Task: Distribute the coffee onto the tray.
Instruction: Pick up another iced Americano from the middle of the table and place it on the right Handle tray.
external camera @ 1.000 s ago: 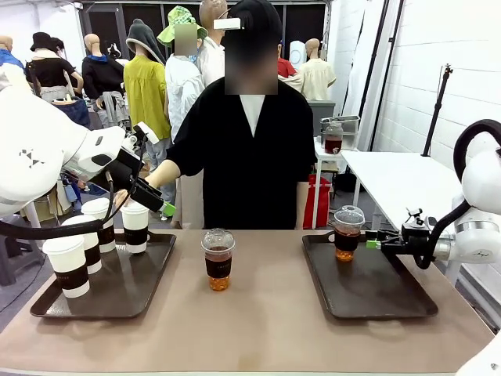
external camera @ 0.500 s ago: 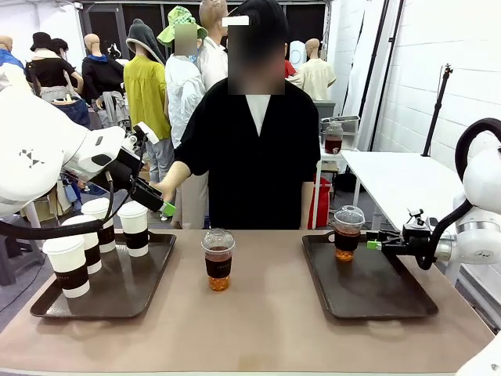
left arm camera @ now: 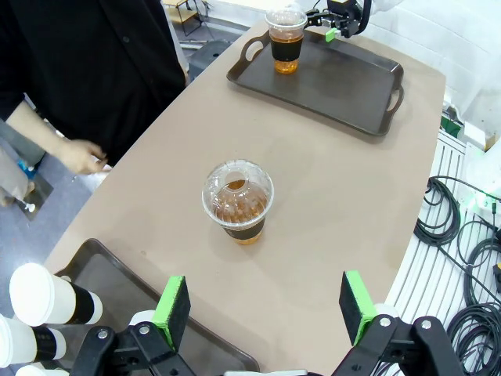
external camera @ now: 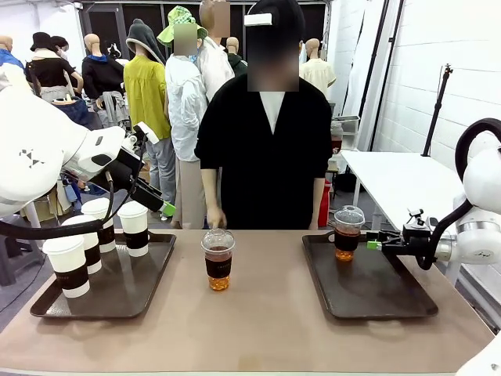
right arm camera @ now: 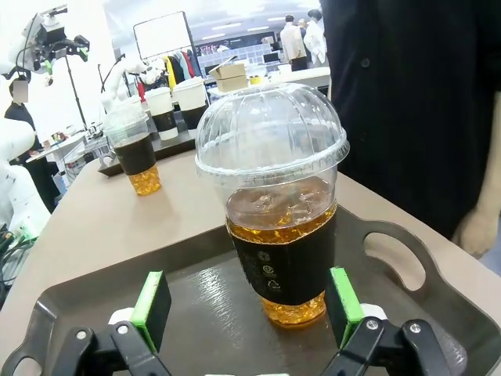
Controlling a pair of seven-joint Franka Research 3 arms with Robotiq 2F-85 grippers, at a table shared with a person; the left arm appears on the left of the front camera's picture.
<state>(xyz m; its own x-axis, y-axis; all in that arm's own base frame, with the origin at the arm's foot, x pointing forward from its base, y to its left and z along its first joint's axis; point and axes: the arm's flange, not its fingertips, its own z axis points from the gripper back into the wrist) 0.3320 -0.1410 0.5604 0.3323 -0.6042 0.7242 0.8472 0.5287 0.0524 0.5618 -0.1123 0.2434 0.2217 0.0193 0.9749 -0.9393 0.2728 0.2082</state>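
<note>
four paper cups (external camera: 135,227) stand on the left tray (external camera: 117,294). one clear cup (external camera: 218,258) sits at the centre of the table (external camera: 258,329), a second clear cup (external camera: 347,233) at the right tray's (external camera: 376,290) 11 o'clock corner. wrist views add jaw detail: left gripper (left arm camera: 264,301) spread above the table, right gripper (right arm camera: 246,301) spread, just beside that cup at its 3 o'clock.

The middle cup (external camera: 218,258) stands at the centre of the table (external camera: 258,333). Left of it lies a tray (external camera: 125,304) holding four paper cups (external camera: 135,227), with the left gripper (external camera: 165,207) above that tray's far edge. Right of it lies a second tray (external camera: 383,299) holding another domed cup (external camera: 347,233) at its far corner, the right gripper (external camera: 373,244) just beside. Behind it stands a person (external camera: 262,157).
</note>
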